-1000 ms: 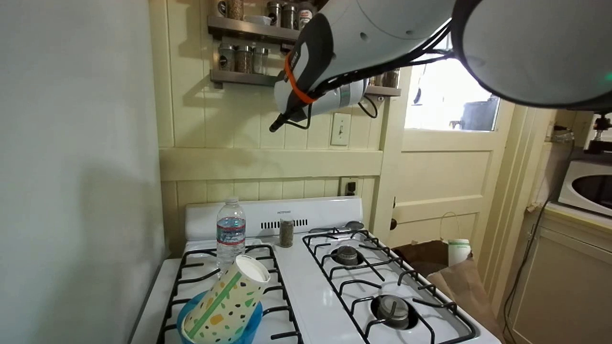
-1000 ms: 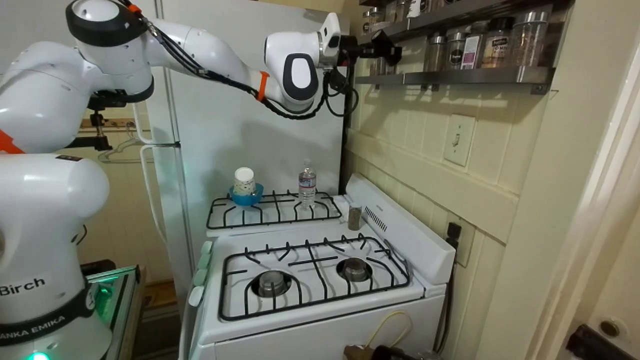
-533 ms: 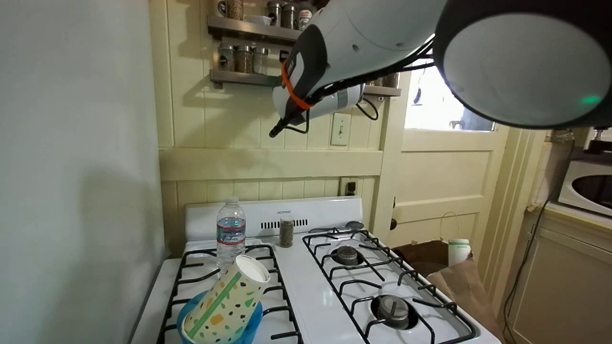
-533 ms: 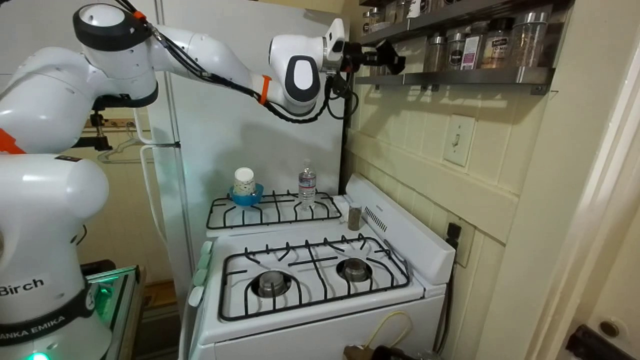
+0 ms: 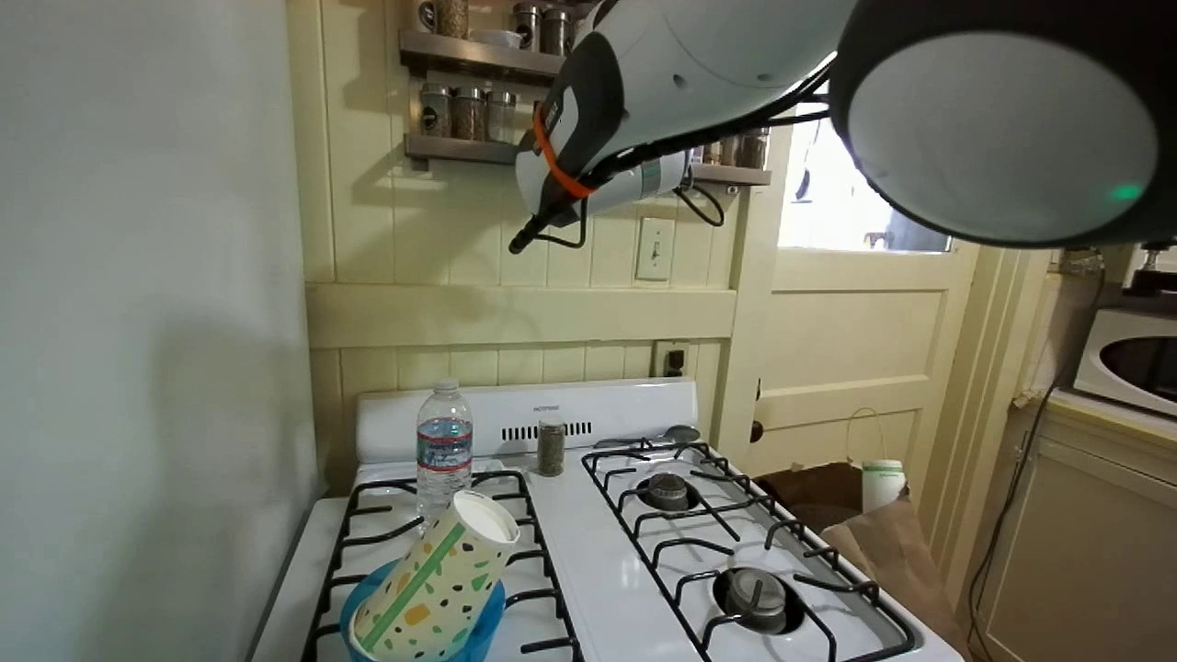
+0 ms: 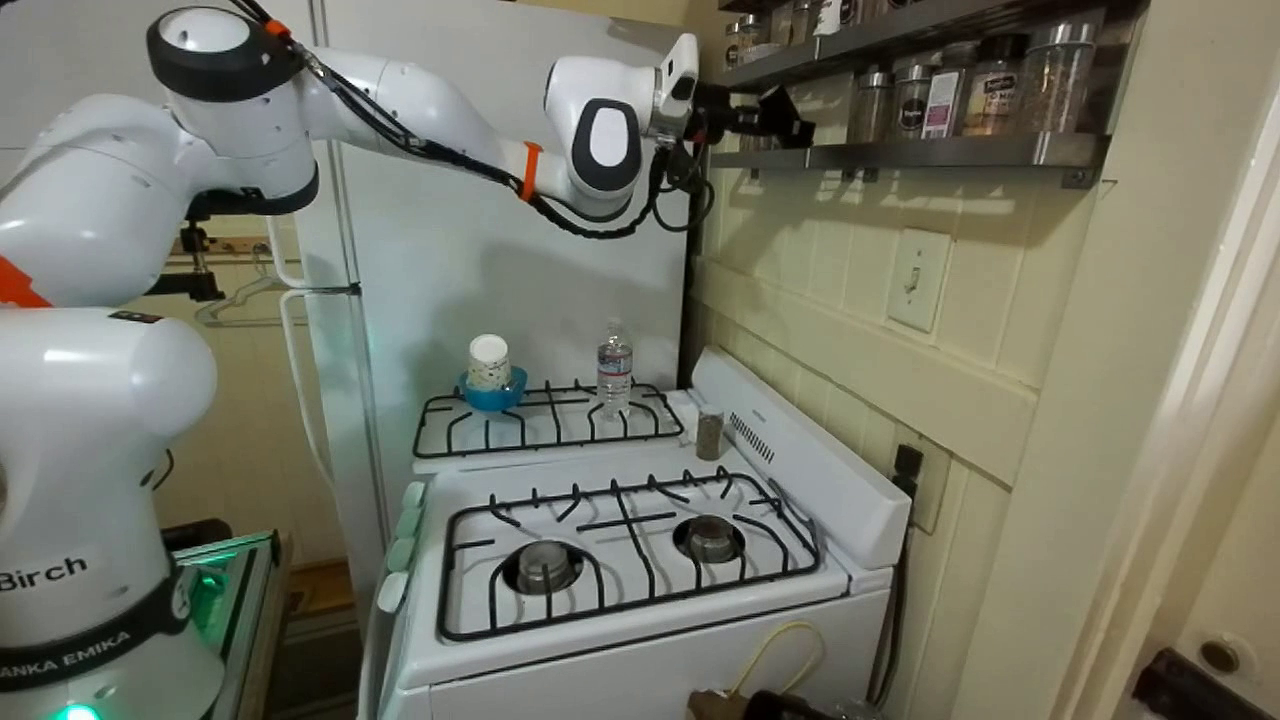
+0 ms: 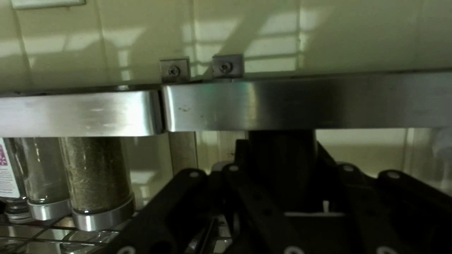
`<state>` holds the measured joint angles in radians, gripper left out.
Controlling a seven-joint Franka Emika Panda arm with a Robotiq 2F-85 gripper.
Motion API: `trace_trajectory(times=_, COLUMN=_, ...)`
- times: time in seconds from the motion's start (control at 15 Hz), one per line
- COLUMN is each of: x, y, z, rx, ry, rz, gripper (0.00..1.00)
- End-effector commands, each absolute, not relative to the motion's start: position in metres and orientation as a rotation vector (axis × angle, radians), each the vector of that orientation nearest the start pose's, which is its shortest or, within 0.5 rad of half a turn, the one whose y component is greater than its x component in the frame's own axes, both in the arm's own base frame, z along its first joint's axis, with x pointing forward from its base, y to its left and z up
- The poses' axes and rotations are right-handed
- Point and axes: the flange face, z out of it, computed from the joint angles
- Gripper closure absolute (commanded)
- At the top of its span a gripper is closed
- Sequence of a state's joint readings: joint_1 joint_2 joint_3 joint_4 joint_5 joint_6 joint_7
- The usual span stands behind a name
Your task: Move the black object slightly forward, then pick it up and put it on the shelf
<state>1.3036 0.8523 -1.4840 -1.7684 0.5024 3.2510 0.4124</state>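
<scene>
Farthest left in an exterior view, we see the white robot arm (image 6: 435, 108) stretched out toward the shelf (image 6: 960, 152), with the refrigerator (image 6: 450, 260) behind it, beyond the shelf's far end. Next, well below the shelf, a spotted cup (image 6: 489, 362) tilts in a blue bowl (image 6: 495, 402) on the gas stove (image 6: 600, 467). To the right of them, also well below the shelf but nearer to it, we find a clear water bottle (image 6: 614, 375) upright, then a small glass jar (image 6: 709, 438), likewise upright and beneath the shelf. Then, level with the shelf's lower tier, comes the gripper (image 7: 282, 155); in the wrist view, which stands upside down, we see its fingers (image 7: 242, 151) against both sides of the black object (image 7: 282, 180), gripping it. The black object is at that tier, its lower end meeting the line of the shelf's front rail (image 7: 219, 109); we cannot tell whether it rests on the shelf or hangs just above. Farther right, a light switch (image 6: 914, 282) sits below and near the shelf, and upright spice jars (image 6: 993, 90) line its lower tier behind the rail.
</scene>
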Motion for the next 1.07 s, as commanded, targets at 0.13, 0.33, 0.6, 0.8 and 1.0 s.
trace_trajectory(times=0.13, x=0.652, y=0.126, z=0.611, rx=-2.44, ry=0.49, rz=-2.178, gripper=0.81)
trace_trajectory(times=0.33, x=0.651, y=0.126, z=0.619, rx=-2.504, ry=0.457, rz=-2.13, gripper=0.81)
trace_trajectory(times=0.6, x=0.648, y=0.123, z=0.623, rx=-2.581, ry=0.389, rz=-2.077, gripper=0.81)
trace_trajectory(times=0.8, x=0.646, y=0.121, z=0.625, rx=-2.635, ry=0.343, rz=-2.031, gripper=0.81)
trace_trajectory(times=1.0, x=0.643, y=0.119, z=0.628, rx=-2.672, ry=0.279, rz=-1.956, gripper=0.81)
